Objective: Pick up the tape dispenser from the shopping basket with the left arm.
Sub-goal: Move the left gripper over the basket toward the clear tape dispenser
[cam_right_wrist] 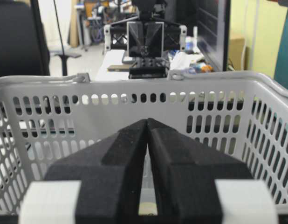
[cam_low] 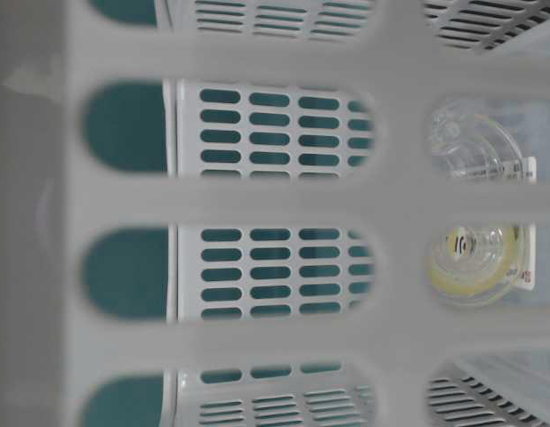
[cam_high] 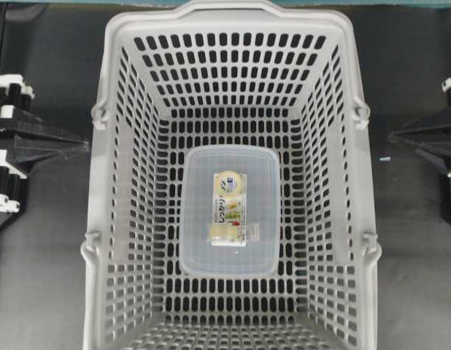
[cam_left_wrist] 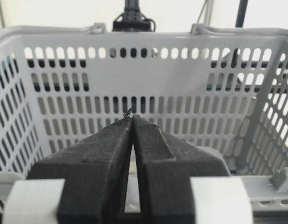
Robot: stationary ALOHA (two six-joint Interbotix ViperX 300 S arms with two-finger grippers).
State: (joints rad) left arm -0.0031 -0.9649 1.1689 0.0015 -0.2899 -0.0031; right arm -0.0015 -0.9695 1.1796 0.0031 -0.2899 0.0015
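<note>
We see the shopping basket [cam_high: 101,182] mid-table, filling most of the overhead view. On its floor, roughly centred, sits a translucent rounded-rectangle box [cam_high: 200,251]. The tape dispenser [cam_high: 230,211] lies on top of that box, near the box's middle, card long axis running toward the basket's near and far walls. Clear dispenser body and cream roll show through the slotted wall in the table-level view [cam_low: 466,262].

Our left gripper [cam_high: 85,144] is parked outside the basket's left wall, tips pointing at it, not touching. Left wrist view: fingers [cam_left_wrist: 111,154] pressed together, nothing between them. Right gripper [cam_high: 392,135] sits outside the right wall, likewise clear of it; right wrist view shows its fingers [cam_right_wrist: 174,158] closed tip to tip, holding nothing.
</note>
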